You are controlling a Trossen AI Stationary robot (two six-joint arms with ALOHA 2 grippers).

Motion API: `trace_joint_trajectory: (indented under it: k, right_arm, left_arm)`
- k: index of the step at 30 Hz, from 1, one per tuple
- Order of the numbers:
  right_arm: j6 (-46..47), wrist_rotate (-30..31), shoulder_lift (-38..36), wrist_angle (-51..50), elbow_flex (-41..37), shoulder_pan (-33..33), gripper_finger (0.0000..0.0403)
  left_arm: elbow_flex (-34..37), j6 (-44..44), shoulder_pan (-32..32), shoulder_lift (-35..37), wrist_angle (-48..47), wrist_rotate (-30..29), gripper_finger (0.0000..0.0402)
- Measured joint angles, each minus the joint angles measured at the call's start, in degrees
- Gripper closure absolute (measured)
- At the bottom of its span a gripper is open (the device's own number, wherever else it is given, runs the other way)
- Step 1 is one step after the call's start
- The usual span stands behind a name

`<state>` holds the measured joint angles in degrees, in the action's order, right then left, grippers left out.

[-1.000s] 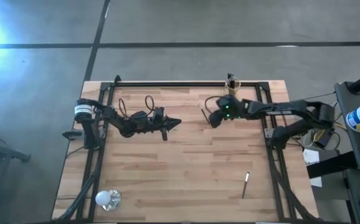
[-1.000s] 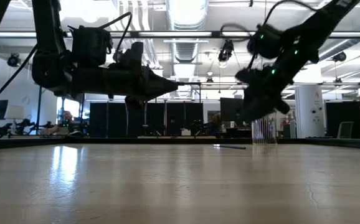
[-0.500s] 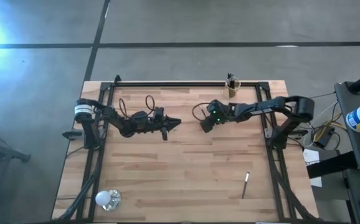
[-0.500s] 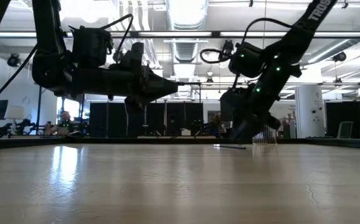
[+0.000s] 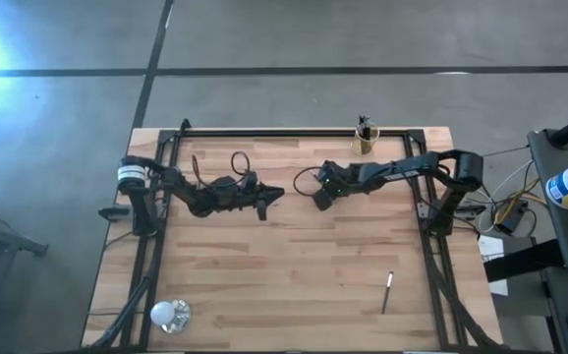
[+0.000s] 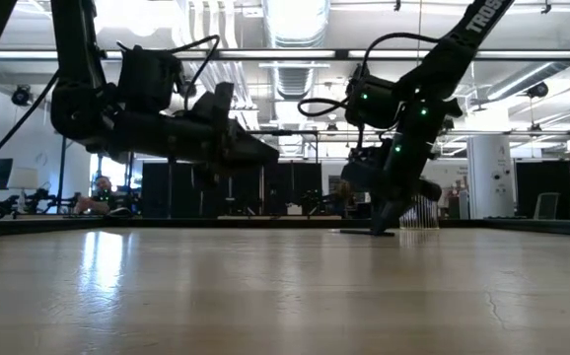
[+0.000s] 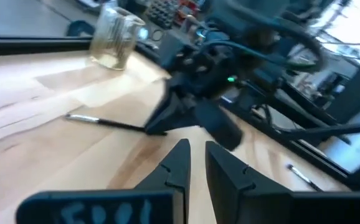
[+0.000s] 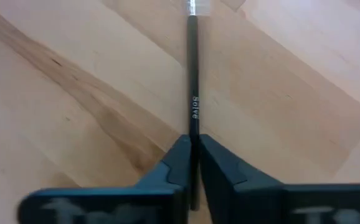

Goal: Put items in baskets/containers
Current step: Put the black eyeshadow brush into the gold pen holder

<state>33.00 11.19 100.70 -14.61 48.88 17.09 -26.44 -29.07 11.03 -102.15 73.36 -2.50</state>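
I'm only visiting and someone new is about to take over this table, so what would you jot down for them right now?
Right gripper: down at the middle of the table, fingers closed around a dark stick that lies flat on the wood.
Left gripper: hangs above the table nearby, holding nothing, fingers slightly apart.
Cup: at the far edge, with some sticks standing in it.
Left to do: lift this stick into the cup, then fetch the other stick near the front right.
White ball: front left corner, leave it.
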Motion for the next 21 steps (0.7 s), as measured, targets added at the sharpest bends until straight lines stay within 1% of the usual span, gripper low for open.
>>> trace_joint_trajectory:
  k: [4, 6, 8, 10, 13, 15, 18, 21]
  right_arm:
    - [-1.1, -0.3, -2.0, 0.2, -0.4, -0.7, 0.0390]
    - [-2.6, -0.3, -4.2, 1.5, -0.8, -1.7, 0.0392]
    - [-3.6, -0.2, -7.4, 7.4, -1.5, -3.1, 0.0393]
    - [-4.8, -0.1, -10.4, 14.1, -3.1, -4.6, 0.0393]
    - [-6.9, 0.1, -13.3, 26.3, -5.9, -7.5, 0.0393]
    - [-8.0, -1.5, -14.7, 36.2, -7.1, -9.2, 0.0394]
    - [-8.2, -4.2, -14.2, 45.9, -8.1, -11.1, 0.0394]
    - [-8.2, -4.1, -12.3, 50.4, -7.9, -12.6, 0.0394]
  left_arm:
    - [0.0, -0.7, 0.5, 0.0, 0.1, -1.1, 0.0360]
    - [0.3, -0.3, 0.4, 0.0, 2.3, -0.6, 0.0363]
    - [0.7, 0.2, 0.4, 0.0, 5.5, 1.3, 0.0367]
    - [1.4, -1.0, 0.4, 0.0, 9.2, 2.0, 0.0372]
    - [1.7, -3.3, 0.4, 0.0, 12.5, 2.9, 0.0373]
    - [1.7, -3.7, 0.3, 0.0, 13.7, 4.0, 0.0370]
    - [1.1, -4.3, -0.4, 0.0, 15.7, 5.4, 0.0359]
    - [-0.7, -3.9, -1.7, 0.1, 15.7, 6.7, 0.0343]
